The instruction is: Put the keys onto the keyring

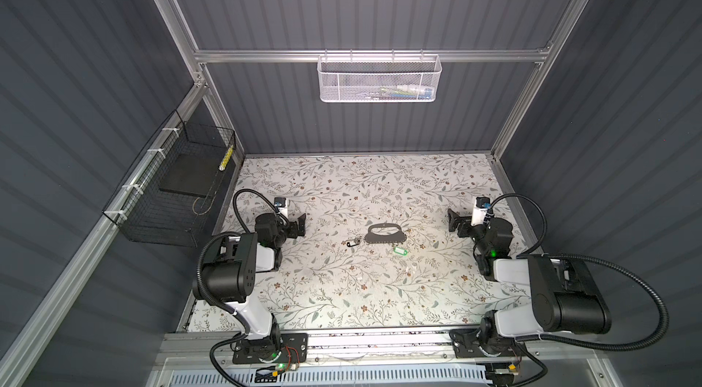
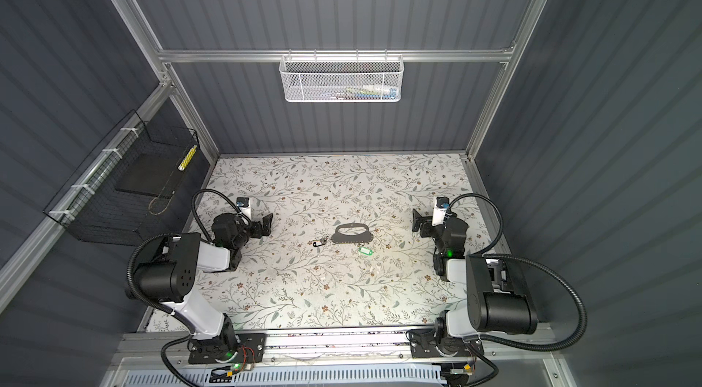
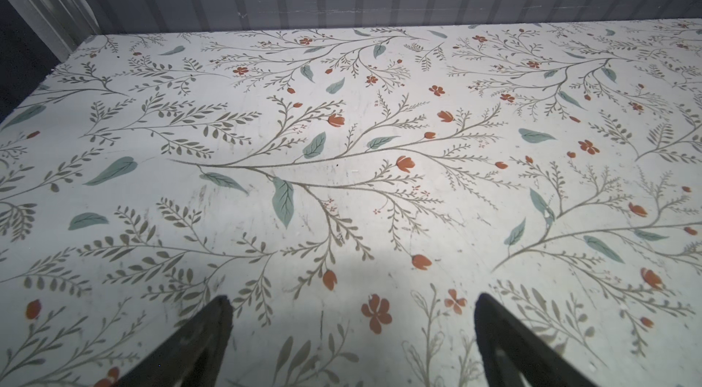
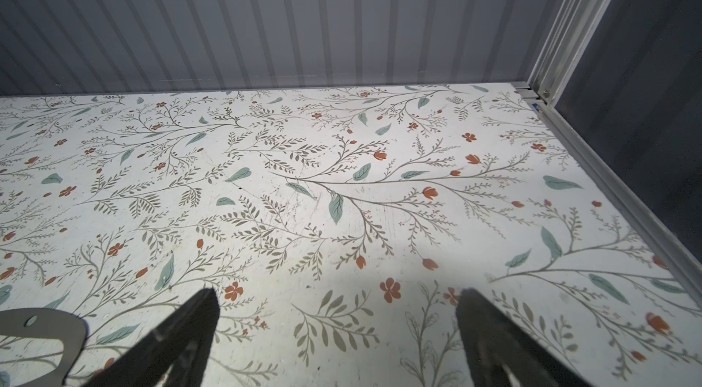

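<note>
- Left gripper (image 1: pixel 301 223) rests low over the floral tabletop (image 1: pixel 342 290) at the left side, jaws spread wide with nothing between them; its wrist view shows both dark fingertips (image 3: pixel 220 313) apart over bare pattern.
- Right gripper (image 1: pixel 452 220) sits mirrored at the right side, jaws likewise wide apart and holding nothing; in its wrist view the fingertips (image 4: pixel 207 305) frame bare table.
- One key (image 1: pixel 400 251), seen as a small green tag with a pale window, lies flat near the middle of the table, well apart from both grippers; its thin metal ring is too small to make out.
- The keyring, a flat grey handle-shaped plate (image 1: pixel 385 234), lies just beyond the tag; its rounded end shows at the edge of the right wrist view (image 4: pixel 41 328).
- The other key, a small dark metal cluster, lies just beside the plate's left end, apart from the tag.
- A white mesh basket (image 1: pixel 380 79) hangs on the back rail, and a black wire basket (image 1: pixel 171 206) on the left rail.
</note>
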{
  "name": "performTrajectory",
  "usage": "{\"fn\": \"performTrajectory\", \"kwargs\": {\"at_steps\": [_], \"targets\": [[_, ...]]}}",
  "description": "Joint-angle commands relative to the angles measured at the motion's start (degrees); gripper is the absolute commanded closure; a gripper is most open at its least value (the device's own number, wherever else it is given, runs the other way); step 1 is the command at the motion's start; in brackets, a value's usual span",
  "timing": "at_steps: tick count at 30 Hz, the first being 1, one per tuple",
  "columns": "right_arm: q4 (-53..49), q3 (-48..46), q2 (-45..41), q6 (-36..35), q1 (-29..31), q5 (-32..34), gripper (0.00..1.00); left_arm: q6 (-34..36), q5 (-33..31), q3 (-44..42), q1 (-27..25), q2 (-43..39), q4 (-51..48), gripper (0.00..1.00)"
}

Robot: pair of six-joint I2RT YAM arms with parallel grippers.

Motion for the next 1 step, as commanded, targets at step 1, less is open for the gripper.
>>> {"fn": "performTrajectory", "kwargs": {"at_steps": [1], "targets": [[0.73,0.69,0.06,0.25,-0.08,-0.19,0.01,-0.37,0.67,-0.36,0.0,0.53,1.82,0.0]]}}
